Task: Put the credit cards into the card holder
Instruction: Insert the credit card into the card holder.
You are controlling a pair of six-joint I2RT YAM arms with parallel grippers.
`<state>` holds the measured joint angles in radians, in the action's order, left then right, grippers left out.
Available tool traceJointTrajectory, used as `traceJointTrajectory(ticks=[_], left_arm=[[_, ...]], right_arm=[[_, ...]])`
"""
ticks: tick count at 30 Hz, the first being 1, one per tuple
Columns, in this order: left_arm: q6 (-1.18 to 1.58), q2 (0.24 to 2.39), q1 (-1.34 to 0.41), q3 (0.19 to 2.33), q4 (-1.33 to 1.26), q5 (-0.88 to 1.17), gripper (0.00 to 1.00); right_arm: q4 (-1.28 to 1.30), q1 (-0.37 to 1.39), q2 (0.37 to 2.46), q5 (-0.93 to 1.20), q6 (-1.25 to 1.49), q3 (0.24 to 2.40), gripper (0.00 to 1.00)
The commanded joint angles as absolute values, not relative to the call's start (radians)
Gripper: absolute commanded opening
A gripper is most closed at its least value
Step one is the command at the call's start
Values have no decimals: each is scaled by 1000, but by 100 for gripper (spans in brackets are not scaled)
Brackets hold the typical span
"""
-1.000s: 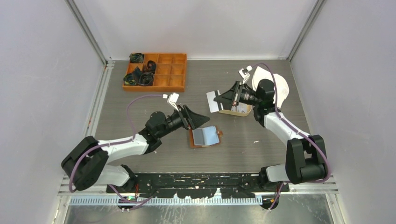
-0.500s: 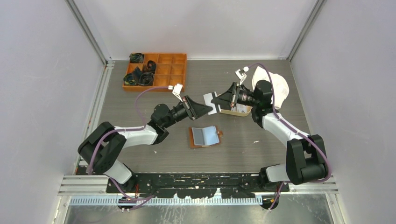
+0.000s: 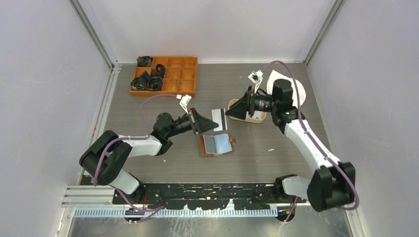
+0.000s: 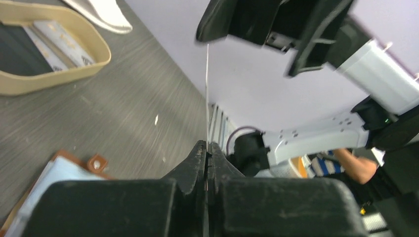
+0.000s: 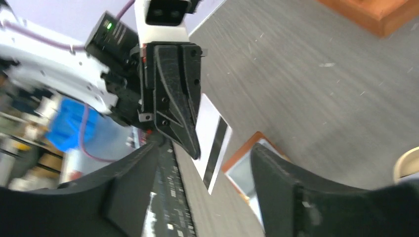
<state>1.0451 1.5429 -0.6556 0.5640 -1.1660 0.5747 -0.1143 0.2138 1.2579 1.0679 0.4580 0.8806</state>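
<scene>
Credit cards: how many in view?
4: a white card clamped in the left fingers, a grey-blue card in the open card holder, a black card and a light card in the oval tray. More may be hidden.

No legible text anywhere.

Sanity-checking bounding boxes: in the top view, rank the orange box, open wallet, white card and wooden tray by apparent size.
1. orange box
2. wallet
3. white card, tilted and lifted off the table, so its rank is unsure
wooden tray: partly hidden, not ranked.
</scene>
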Motion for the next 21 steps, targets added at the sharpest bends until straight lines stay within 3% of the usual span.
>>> traceJointTrajectory(ticks=[1, 3, 5, 10, 21], left_arm=[[909, 1436, -649, 502, -1150, 704, 0], [850, 1394, -648, 479, -1105, 735, 0], [790, 1353, -650, 464, -1053, 762, 0], [603, 1246, -662, 470, -813, 787, 0], [483, 1210, -711, 519, -655, 778, 0]], right_arm=[[251, 221, 1112, 1076, -95, 949, 80], [329, 221, 1102, 1151, -262, 932, 93], [482, 221, 1114, 1224, -498, 925, 99], [590, 243, 1180, 1247, -589, 948, 99], [305, 365, 1227, 1217, -290, 874, 72]])
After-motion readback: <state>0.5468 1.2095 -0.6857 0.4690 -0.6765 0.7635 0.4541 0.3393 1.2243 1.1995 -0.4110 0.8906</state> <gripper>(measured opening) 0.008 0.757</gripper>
